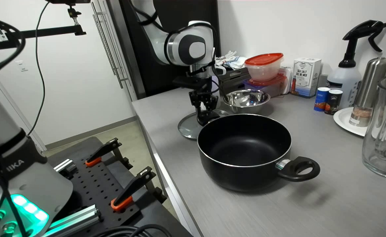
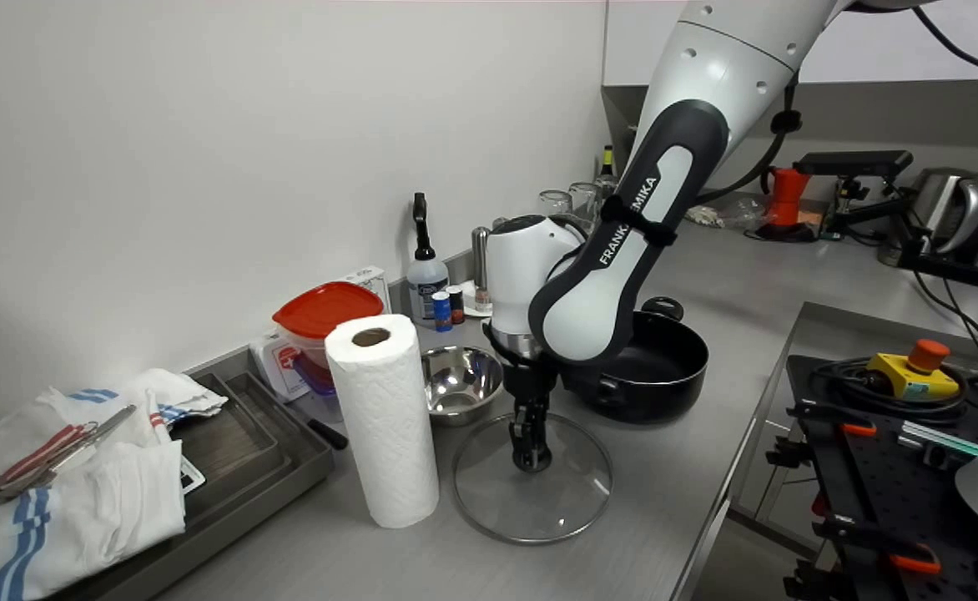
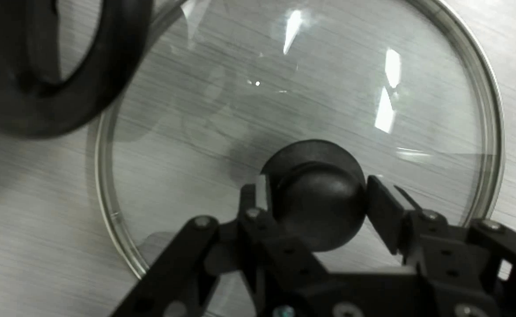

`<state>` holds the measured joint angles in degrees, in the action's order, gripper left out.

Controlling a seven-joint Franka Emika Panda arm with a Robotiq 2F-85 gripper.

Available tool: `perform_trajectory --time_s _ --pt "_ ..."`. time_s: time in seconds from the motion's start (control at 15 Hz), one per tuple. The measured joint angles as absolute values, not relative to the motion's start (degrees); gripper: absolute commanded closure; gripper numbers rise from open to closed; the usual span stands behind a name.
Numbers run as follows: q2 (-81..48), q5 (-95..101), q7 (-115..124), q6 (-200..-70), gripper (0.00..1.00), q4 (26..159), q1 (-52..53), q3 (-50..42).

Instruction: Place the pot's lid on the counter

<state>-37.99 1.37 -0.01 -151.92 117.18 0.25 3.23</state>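
The clear glass lid (image 2: 568,501) lies level on, or very slightly above, the grey counter (image 2: 647,517); I cannot tell if there is a gap. It also shows in an exterior view (image 1: 188,126), partly behind the pot, and in the wrist view (image 3: 187,127). My gripper (image 3: 315,189) points down with a finger on each side of the lid's black knob (image 3: 322,207), and both fingers seem to touch it. The gripper also shows in both exterior views (image 1: 206,116) (image 2: 531,451). The black pot (image 1: 242,176) stands uncovered beside the lid; one handle (image 3: 126,66) reaches over the lid's rim.
A steel bowl (image 1: 247,100) and a paper towel roll (image 2: 385,434) stand close to the lid. A grey tray with towels (image 2: 264,467) lies beyond the roll. Red-lidded containers (image 1: 265,65) stand near the wall. The counter's front edge (image 2: 710,534) runs beside the lid.
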Motion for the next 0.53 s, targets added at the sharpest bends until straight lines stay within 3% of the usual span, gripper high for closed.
perform_trajectory --time_s 0.13,0.53 --pt "-38.0 1.4 -0.6 -152.2 0.01 117.4 0.2 3.3" --pt "-36.7 1.4 -2.5 -152.4 0.0 118.7 0.2 4.0"
